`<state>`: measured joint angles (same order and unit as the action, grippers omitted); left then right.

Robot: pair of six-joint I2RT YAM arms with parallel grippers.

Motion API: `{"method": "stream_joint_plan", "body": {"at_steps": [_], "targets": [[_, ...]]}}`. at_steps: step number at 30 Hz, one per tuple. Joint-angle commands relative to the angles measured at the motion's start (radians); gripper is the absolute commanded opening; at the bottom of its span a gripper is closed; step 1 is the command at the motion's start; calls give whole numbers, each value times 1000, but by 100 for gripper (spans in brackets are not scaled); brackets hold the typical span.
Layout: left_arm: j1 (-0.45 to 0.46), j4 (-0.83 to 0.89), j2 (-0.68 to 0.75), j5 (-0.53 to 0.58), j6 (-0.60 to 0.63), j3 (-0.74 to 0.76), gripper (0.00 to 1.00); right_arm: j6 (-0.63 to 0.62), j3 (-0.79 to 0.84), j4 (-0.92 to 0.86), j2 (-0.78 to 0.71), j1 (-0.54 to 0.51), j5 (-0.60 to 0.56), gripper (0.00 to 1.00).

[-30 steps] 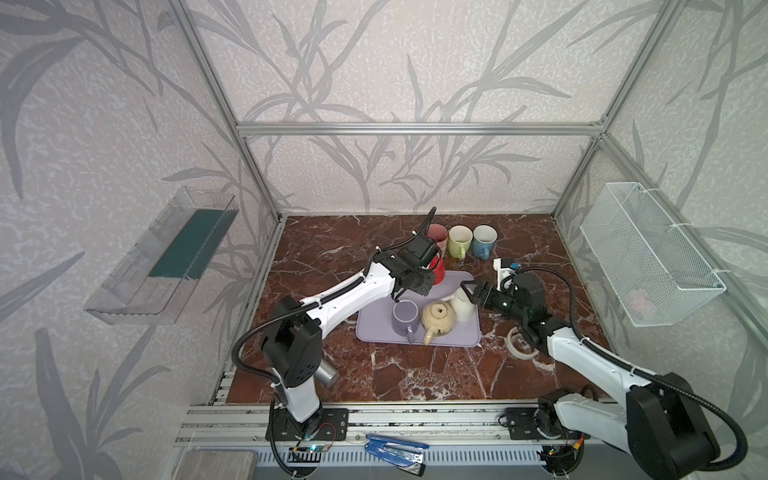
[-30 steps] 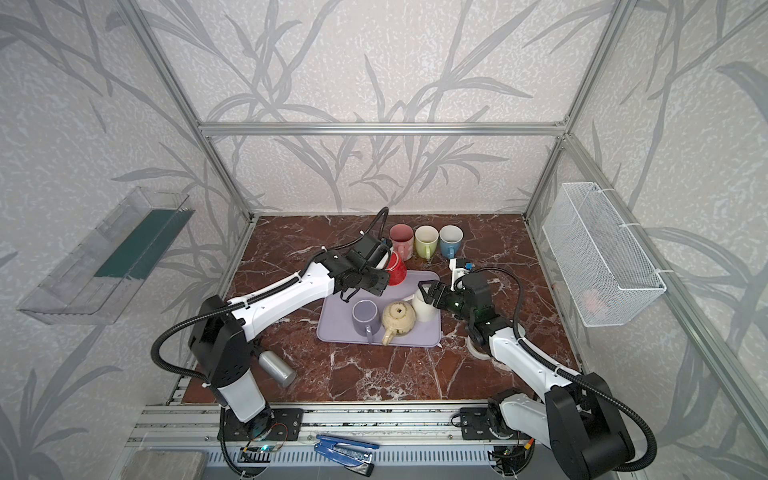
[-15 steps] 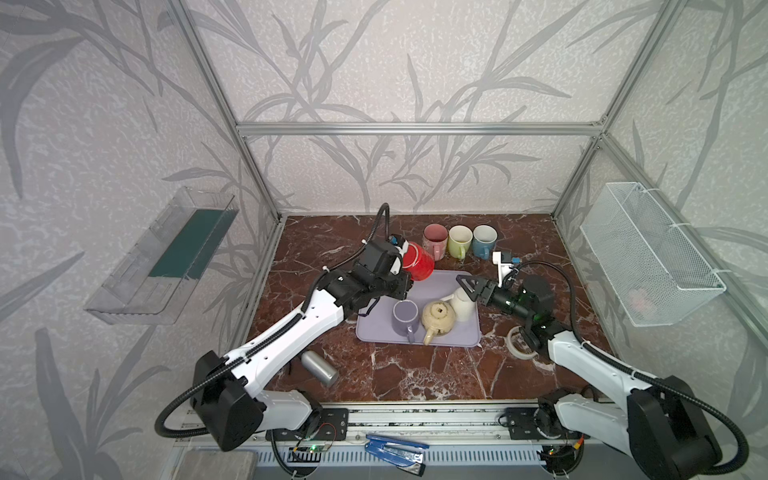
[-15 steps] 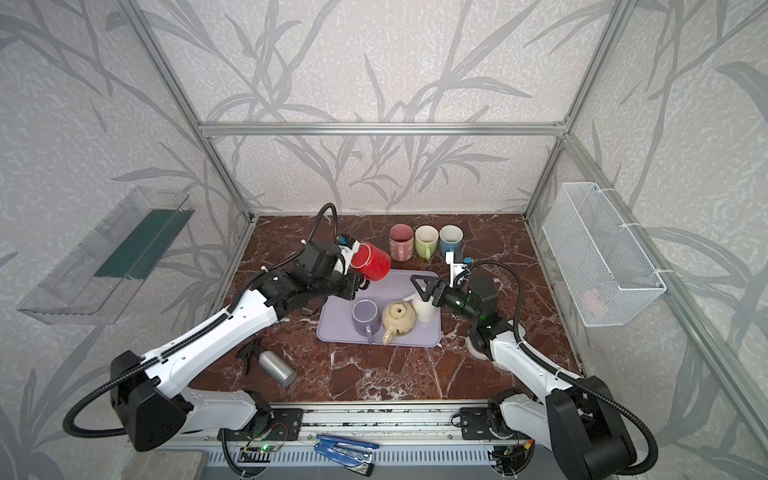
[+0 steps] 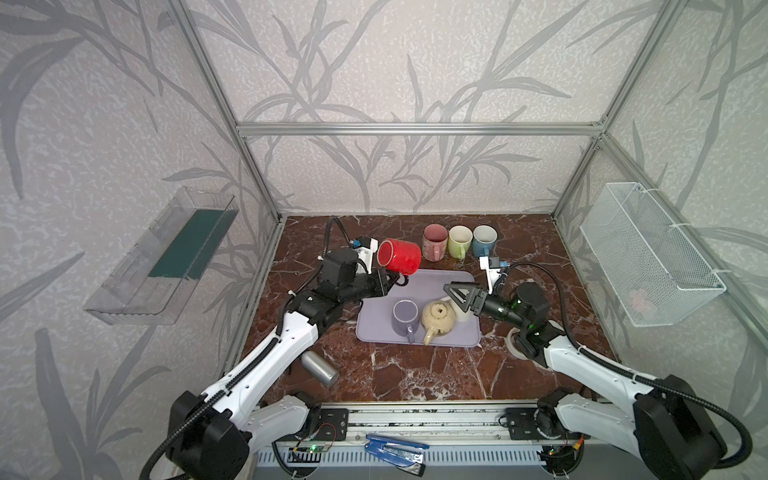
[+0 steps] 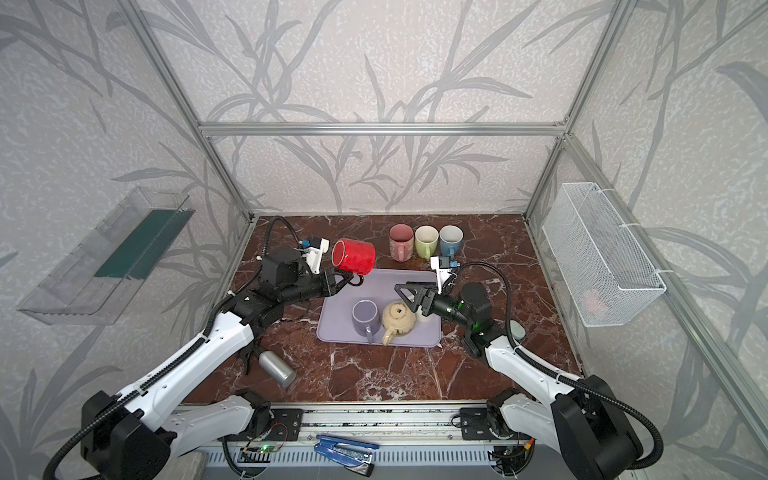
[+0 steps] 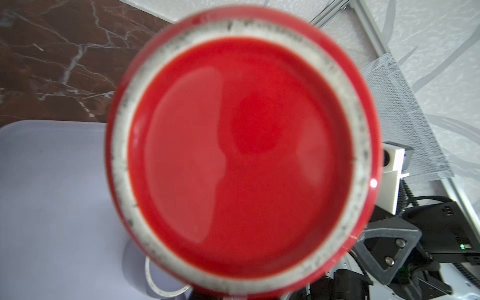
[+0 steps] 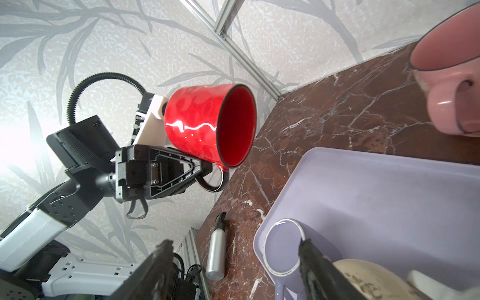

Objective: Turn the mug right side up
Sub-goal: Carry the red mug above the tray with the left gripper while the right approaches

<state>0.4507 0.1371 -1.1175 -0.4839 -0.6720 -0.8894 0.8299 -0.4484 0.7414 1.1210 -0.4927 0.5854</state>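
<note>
Bare room on the far half of the tray (image 5: 424, 284), hemmed by three mugs (image 5: 460, 241) in a row beyond, a purple mug (image 5: 405, 312) and teapot (image 5: 439, 319) on its near half, a red mug (image 5: 401, 257) aloft at its far-left corner and the right gripper (image 5: 453, 297) over its right side. Near floor (image 5: 415, 374) open, bar a bottle (image 5: 319, 368) at left.

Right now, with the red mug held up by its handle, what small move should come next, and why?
Probably roll the left tool until the mouth faces up. It is shut on the handle, and the red mug hangs in the air on its side, base filling the left wrist view, mouth sideways.
</note>
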Motion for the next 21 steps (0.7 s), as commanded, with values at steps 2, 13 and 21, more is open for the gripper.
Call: {"method": "stream_joint_plan", "body": {"at_steps": [2,13,21], "targets": [[-39,-319,47,-144,-157,43,0,3,-48,100,35,-43,-6,76],[-81,-474,41,-192,-242,96,0,59,-80,254,187,-97,-6,77],[-98,-529,36,-202,-268,116,0,61,-141,255,253,-136,-22,76]]}}
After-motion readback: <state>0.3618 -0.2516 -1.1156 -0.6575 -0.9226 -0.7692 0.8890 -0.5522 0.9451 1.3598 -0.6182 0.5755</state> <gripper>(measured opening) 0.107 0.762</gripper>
